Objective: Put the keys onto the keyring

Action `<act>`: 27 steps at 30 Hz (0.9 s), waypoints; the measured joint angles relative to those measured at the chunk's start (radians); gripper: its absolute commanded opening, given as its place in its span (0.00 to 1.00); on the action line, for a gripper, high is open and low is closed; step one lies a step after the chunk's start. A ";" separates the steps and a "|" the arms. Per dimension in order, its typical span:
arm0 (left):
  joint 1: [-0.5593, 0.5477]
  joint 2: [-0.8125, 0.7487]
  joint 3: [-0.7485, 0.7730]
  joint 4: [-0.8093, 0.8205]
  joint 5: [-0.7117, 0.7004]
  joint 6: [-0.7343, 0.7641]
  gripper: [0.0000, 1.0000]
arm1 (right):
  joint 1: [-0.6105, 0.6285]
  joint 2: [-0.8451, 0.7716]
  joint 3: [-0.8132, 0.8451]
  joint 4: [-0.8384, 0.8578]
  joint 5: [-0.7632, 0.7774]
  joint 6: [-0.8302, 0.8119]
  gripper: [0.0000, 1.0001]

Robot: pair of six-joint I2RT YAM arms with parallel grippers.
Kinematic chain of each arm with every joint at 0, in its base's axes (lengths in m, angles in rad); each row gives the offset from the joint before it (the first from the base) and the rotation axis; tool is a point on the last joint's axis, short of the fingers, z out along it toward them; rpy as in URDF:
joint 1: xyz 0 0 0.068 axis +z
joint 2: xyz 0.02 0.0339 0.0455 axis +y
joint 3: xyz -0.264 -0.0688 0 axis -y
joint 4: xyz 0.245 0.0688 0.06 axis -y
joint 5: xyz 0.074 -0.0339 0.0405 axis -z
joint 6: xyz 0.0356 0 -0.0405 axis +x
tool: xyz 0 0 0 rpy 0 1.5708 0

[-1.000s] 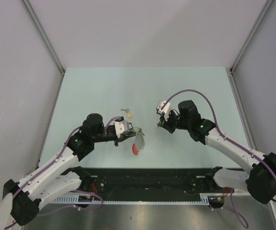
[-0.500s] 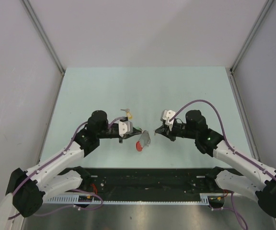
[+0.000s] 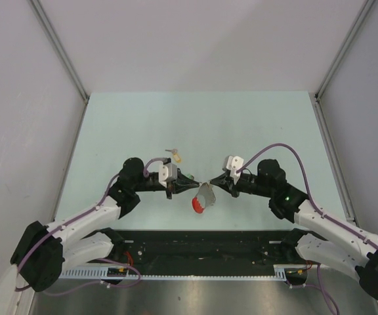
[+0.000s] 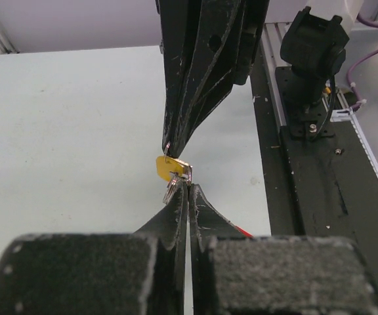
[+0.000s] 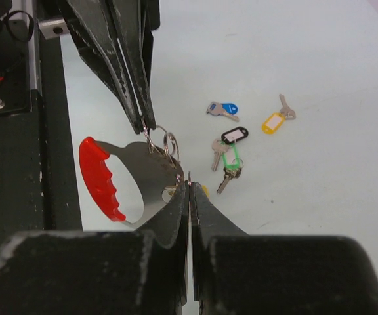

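Note:
The keyring (image 3: 199, 204) hangs between both arms, a red arc (image 5: 100, 172) on a silver plate (image 5: 140, 172) with small split rings (image 5: 170, 141). My left gripper (image 3: 197, 186) is shut on one of those rings (image 4: 170, 193), its tips (image 5: 147, 126) coming down from above in the right wrist view. My right gripper (image 3: 211, 184) is shut, tip to tip with the left one, on the thin ring of a yellow tag (image 4: 168, 167) that shows between the tips. More keys (image 5: 229, 156) lie on the table beyond, with blue (image 5: 226, 109), black, green and yellow (image 5: 273, 121) tags.
One pale-tagged key (image 3: 175, 156) lies on the mat behind the left gripper. The black base rail (image 3: 202, 244) runs along the near edge just below the keyring. Grey walls and metal posts close the sides and back.
Both grippers have come together toward the middle, the right one also nearer the front edge. The keyring travelled right with the left gripper, and the tips now meet above it.

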 measured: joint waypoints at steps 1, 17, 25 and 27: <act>0.000 0.005 -0.005 0.018 0.002 -0.014 0.00 | 0.000 -0.006 -0.002 0.011 -0.001 0.007 0.00; 0.000 0.051 -0.008 0.112 0.007 -0.087 0.00 | 0.000 -0.044 -0.047 0.083 -0.026 0.064 0.00; 0.000 0.051 -0.008 0.122 0.008 -0.089 0.00 | 0.003 -0.060 -0.049 0.097 -0.050 0.076 0.00; 0.000 0.051 -0.008 0.123 0.008 -0.089 0.01 | 0.003 -0.063 -0.049 0.100 -0.056 0.077 0.00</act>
